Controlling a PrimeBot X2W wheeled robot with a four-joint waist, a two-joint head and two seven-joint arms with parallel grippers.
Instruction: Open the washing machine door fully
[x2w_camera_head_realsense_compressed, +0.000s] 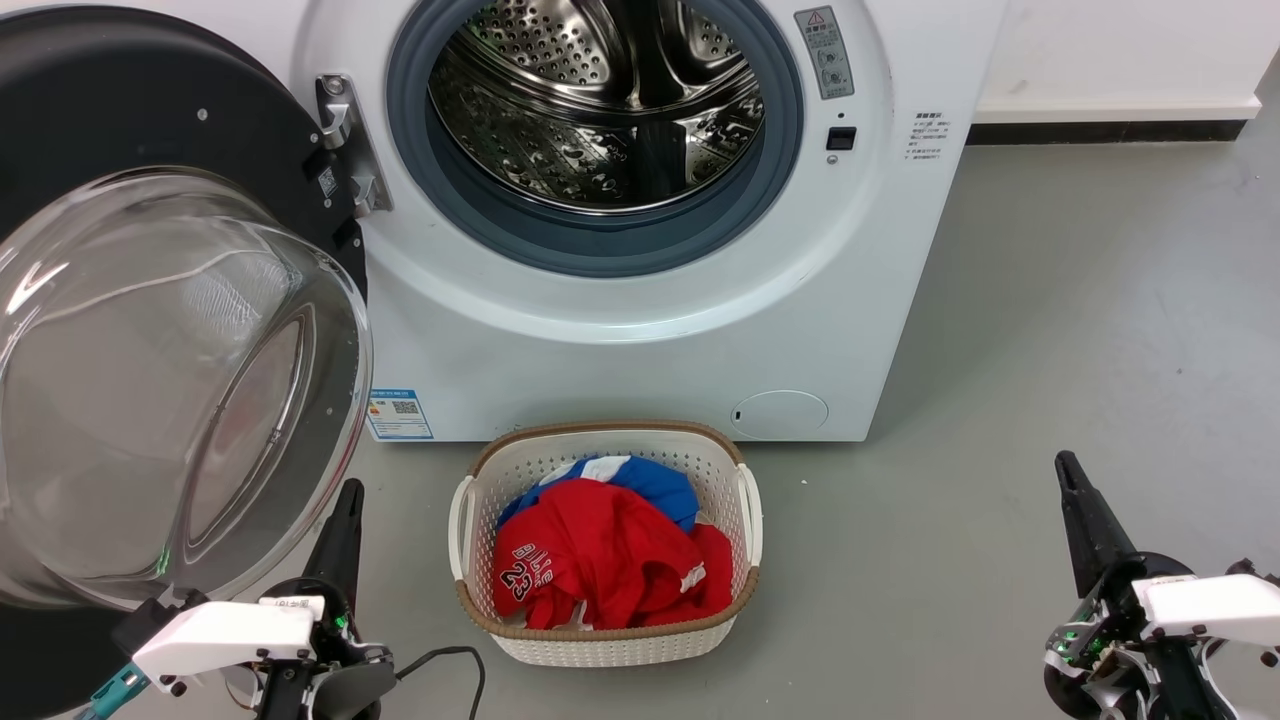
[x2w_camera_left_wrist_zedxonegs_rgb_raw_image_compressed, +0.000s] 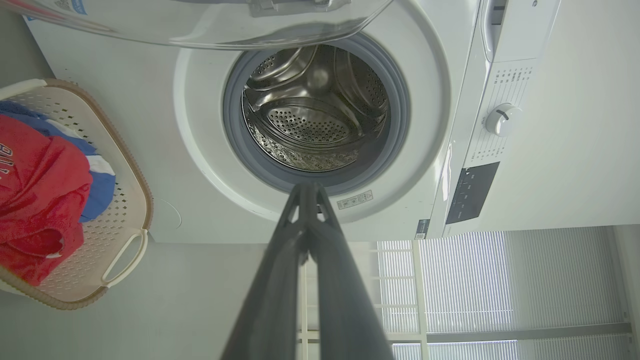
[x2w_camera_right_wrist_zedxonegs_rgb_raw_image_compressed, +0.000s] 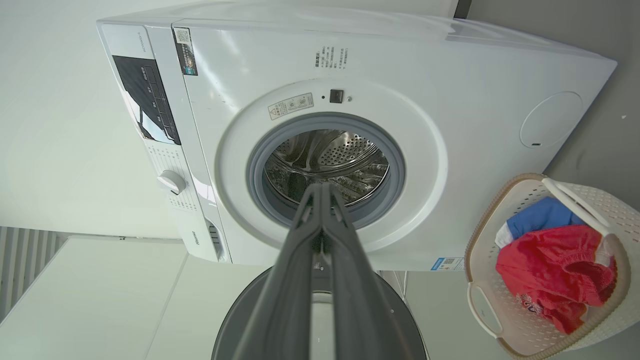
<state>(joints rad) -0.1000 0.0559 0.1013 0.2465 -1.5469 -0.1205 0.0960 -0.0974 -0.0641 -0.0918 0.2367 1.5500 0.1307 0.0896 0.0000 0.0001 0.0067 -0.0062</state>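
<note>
The white washing machine (x2w_camera_head_realsense_compressed: 640, 330) stands ahead, its steel drum (x2w_camera_head_realsense_compressed: 600, 100) exposed inside the blue-grey gasket. The washing machine door (x2w_camera_head_realsense_compressed: 150, 380), a black disc with a bulging clear glass bowl, is swung wide to the left on its metal hinge (x2w_camera_head_realsense_compressed: 345, 140). My left gripper (x2w_camera_head_realsense_compressed: 345, 495) is shut and empty, low at the left, just right of the glass bowl's lower edge. My right gripper (x2w_camera_head_realsense_compressed: 1068, 468) is shut and empty at the lower right, well away from the machine. In the wrist views the left gripper (x2w_camera_left_wrist_zedxonegs_rgb_raw_image_compressed: 309, 187) and right gripper (x2w_camera_right_wrist_zedxonegs_rgb_raw_image_compressed: 320, 187) each point toward the drum.
A white laundry basket (x2w_camera_head_realsense_compressed: 470, 530) holding red and blue clothes (x2w_camera_head_realsense_compressed: 600, 550) sits on the grey floor right before the machine. Open floor (x2w_camera_head_realsense_compressed: 1050, 330) spreads to the right of the machine. A black cable (x2w_camera_head_realsense_compressed: 450, 660) trails by my left arm.
</note>
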